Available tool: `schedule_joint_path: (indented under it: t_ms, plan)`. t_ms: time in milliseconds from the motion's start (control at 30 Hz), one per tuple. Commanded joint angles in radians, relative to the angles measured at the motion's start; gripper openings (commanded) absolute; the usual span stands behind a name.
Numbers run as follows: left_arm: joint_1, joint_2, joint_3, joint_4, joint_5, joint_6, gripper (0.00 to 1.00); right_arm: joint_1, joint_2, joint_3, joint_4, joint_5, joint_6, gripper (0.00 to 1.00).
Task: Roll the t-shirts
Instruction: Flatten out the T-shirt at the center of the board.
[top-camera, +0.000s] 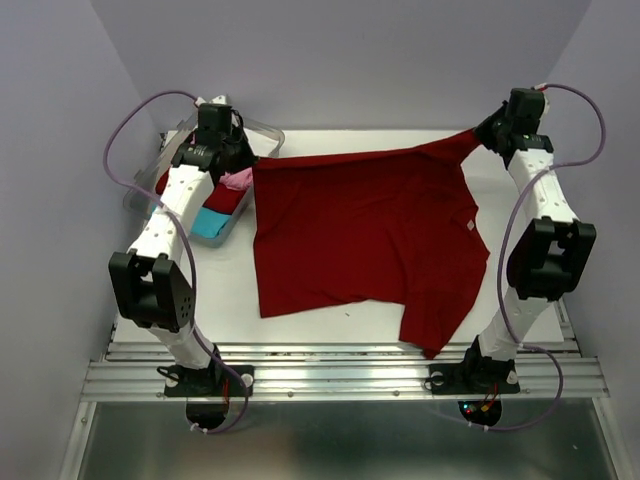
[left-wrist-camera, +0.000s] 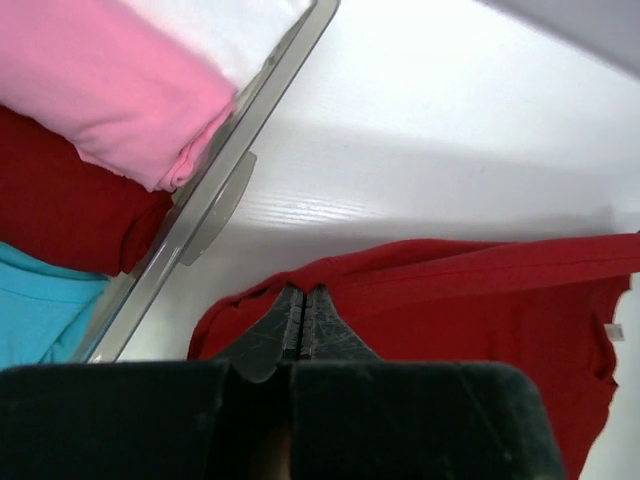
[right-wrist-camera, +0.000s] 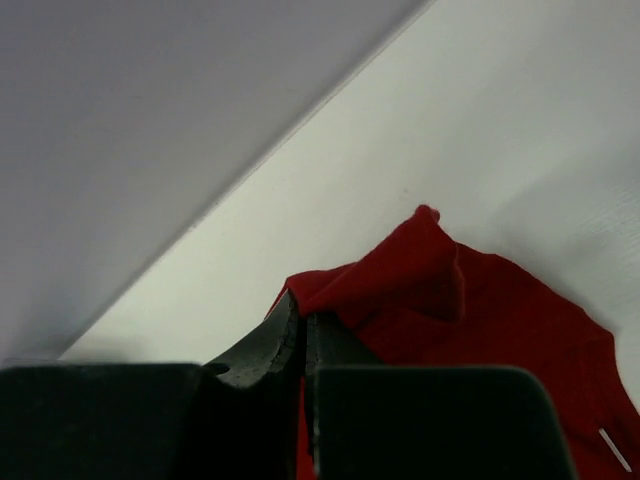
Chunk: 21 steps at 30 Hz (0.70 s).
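Note:
A large dark red t-shirt (top-camera: 360, 235) lies spread over the white table, one sleeve hanging toward the front edge. My left gripper (top-camera: 250, 157) is shut on the shirt's far left corner; in the left wrist view (left-wrist-camera: 303, 292) its jaws pinch the red hem (left-wrist-camera: 450, 300). My right gripper (top-camera: 480, 132) is shut on the far right corner, lifted off the table; in the right wrist view (right-wrist-camera: 303, 305) the red cloth (right-wrist-camera: 440, 300) drapes from the jaws. Folded pink (left-wrist-camera: 110, 90), dark red (left-wrist-camera: 60, 210), cyan (left-wrist-camera: 35, 310) and white (left-wrist-camera: 225, 25) shirts lie in the tub.
The clear plastic tub (top-camera: 258, 130) stands at the far left beside my left arm; its rim (left-wrist-camera: 215, 195) shows close to the left gripper. Grey walls enclose the table on three sides. A metal rail (top-camera: 340, 375) runs along the front edge.

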Motion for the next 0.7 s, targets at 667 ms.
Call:
schedule_joint_path:
  t_ms: [667]
  plan:
    - [0.000, -0.556, 0.514, -0.115, 0.029, 0.102, 0.00, -0.013, -0.934, 0.312, -0.305, 0.349, -0.163, 0.01]
